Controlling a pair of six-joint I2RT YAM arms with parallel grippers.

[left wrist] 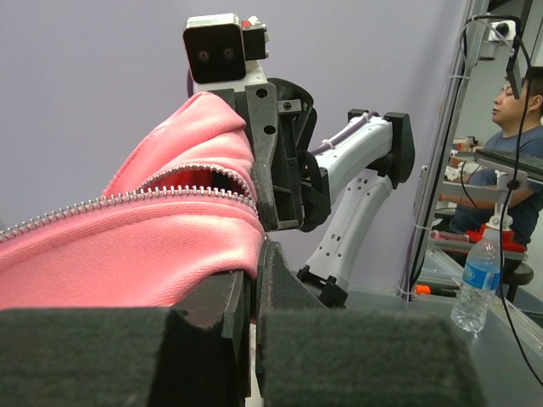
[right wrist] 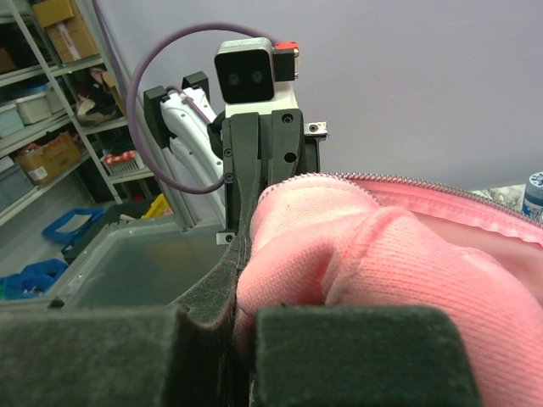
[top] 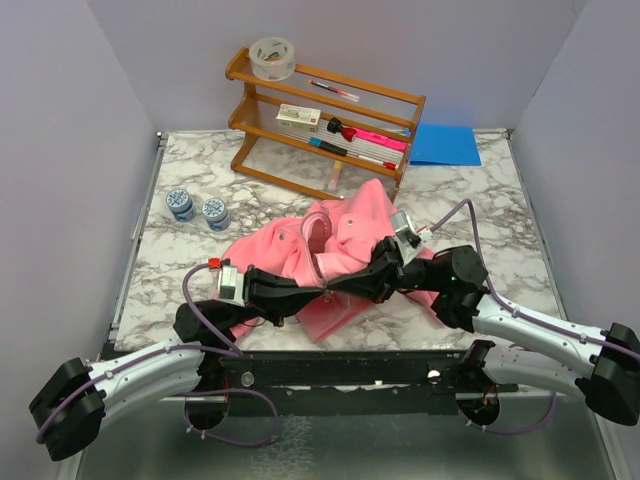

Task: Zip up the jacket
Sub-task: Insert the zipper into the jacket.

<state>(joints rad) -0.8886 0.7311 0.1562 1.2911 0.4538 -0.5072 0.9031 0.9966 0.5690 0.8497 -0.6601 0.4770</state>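
The pink fleece jacket (top: 340,250) lies crumpled on the marble table, near the front middle. My left gripper (top: 325,290) and my right gripper (top: 362,278) meet over its lower front part. In the left wrist view my left gripper (left wrist: 252,280) is shut on a fold of the jacket (left wrist: 127,254), with a run of zipper teeth (left wrist: 127,198) showing above. In the right wrist view my right gripper (right wrist: 242,280) is shut on a bunched fold of the jacket (right wrist: 365,246), with zipper teeth (right wrist: 441,186) along its top edge. The zipper slider shows just below where the grippers meet.
A wooden rack (top: 325,120) with pens, a box and a tape roll (top: 272,58) stands at the back. Two small round tins (top: 197,207) sit at the left. A blue folder (top: 445,145) lies at the back right. The table's front edge (top: 330,352) is just below the jacket.
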